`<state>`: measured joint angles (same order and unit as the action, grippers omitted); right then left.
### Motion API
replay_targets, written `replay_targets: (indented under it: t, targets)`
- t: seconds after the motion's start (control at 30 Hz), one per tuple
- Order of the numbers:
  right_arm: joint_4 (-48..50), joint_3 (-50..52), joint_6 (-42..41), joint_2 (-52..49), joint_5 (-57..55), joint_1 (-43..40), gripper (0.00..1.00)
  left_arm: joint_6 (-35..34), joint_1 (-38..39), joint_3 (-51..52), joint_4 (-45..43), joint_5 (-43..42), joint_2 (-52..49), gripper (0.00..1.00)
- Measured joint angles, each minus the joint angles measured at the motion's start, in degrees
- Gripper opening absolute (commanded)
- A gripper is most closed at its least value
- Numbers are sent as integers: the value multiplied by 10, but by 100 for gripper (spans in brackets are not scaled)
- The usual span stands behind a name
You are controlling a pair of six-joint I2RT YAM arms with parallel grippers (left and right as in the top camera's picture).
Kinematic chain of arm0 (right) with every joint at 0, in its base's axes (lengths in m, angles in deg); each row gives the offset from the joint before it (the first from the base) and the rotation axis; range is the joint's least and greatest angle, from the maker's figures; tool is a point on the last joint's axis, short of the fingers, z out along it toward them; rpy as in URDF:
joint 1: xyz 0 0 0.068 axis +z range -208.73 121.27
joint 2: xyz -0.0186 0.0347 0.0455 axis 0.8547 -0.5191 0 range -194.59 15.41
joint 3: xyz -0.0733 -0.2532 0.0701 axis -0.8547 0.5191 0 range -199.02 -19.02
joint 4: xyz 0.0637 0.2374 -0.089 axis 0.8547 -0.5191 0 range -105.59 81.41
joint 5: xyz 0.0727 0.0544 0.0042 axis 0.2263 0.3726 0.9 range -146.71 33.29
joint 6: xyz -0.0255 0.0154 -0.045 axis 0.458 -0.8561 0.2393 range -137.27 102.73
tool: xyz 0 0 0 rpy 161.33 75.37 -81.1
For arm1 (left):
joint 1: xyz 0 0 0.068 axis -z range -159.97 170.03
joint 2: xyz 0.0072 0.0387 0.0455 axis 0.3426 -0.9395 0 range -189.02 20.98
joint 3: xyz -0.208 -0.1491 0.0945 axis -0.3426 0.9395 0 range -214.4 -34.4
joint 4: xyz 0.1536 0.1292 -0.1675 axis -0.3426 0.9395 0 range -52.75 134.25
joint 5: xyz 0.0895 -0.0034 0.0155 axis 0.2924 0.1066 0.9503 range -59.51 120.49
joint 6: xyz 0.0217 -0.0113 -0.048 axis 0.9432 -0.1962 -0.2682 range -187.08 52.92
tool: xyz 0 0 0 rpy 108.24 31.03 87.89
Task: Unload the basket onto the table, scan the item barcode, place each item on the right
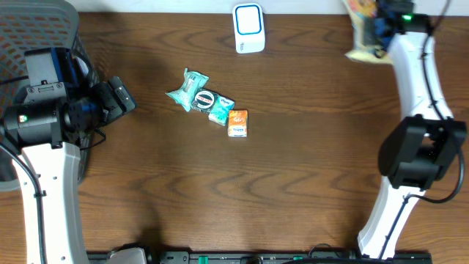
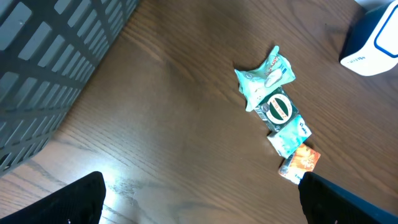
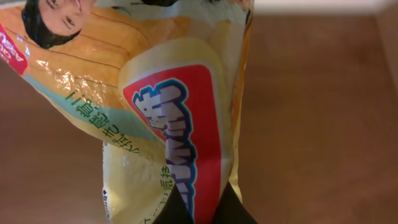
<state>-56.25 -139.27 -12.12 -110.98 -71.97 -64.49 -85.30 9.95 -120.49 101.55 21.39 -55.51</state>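
Observation:
My right gripper (image 3: pixel 205 208) is shut on a yellow snack bag (image 3: pixel 155 93) with a red label, pinching its edge between the black fingers. In the overhead view that bag (image 1: pixel 361 33) hangs at the far right back of the table, right of the white and blue barcode scanner (image 1: pixel 249 28). My left gripper (image 1: pixel 123 99) stands open and empty at the left, apart from the row of small packets. No barcode shows on the bag in these views.
A teal wrapper (image 1: pixel 189 89), a packet with a round green label (image 1: pixel 206 99), a teal packet (image 1: pixel 221 110) and an orange packet (image 1: pixel 237 123) lie mid-table. A grey mesh basket (image 2: pixel 43 62) stands at the left edge. The scanner (image 2: pixel 373 40) sits far right in the left wrist view.

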Motion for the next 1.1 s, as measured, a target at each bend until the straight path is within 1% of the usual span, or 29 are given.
replay_targets:
  t: [0.1, 0.13, 0.17, 0.2, 0.27, 0.3, 0.47, 0.57, 0.67, 0.83, 0.9, 0.97, 1.1]
  targets:
    - [-26, 3, 12, -2, -6, -42, 1, 0, 0, 0, 0, 0, 0, 98]
    - [-30, 3, 15, -2, -7, -55, 5, 0, 0, 0, 0, 0, 0, 98]
    - [-34, 3, 16, -2, -7, -70, 27, 0, 0, 0, 0, 0, 0, 97]
    - [-37, 4, 17, -2, -7, -81, 57, 0, 0, 0, 0, 0, 0, 98]
    - [-40, 8, 21, -2, -2, -108, 84, 0, 0, 0, 0, 0, 0, 98]
    - [-42, 10, 22, -2, 4, -119, 91, 0, 0, 0, 0, 0, 0, 98]
    - [-46, 36, 27, -2, 64, -162, 89, 0, 0, 0, 0, 0, 0, 98]
    - [-45, 57, 27, -2, 97, -165, 90, 0, 0, 0, 0, 0, 0, 97]
    - [-44, 69, 27, -2, 129, -158, 88, 0, 0, 0, 0, 0, 0, 98]
    - [-41, 73, 27, -2, 203, -138, 87, 0, 0, 0, 0, 0, 0, 98]
    - [-40, 73, 25, -2, 241, -124, 84, 0, 0, 0, 0, 0, 0, 98]
    - [-39, 73, 18, -2, 281, -104, 82, 0, 0, 0, 0, 0, 0, 98]
    - [-46, 73, -5, -2, 358, -52, 82, 0, 0, 0, 0, 0, 0, 98]
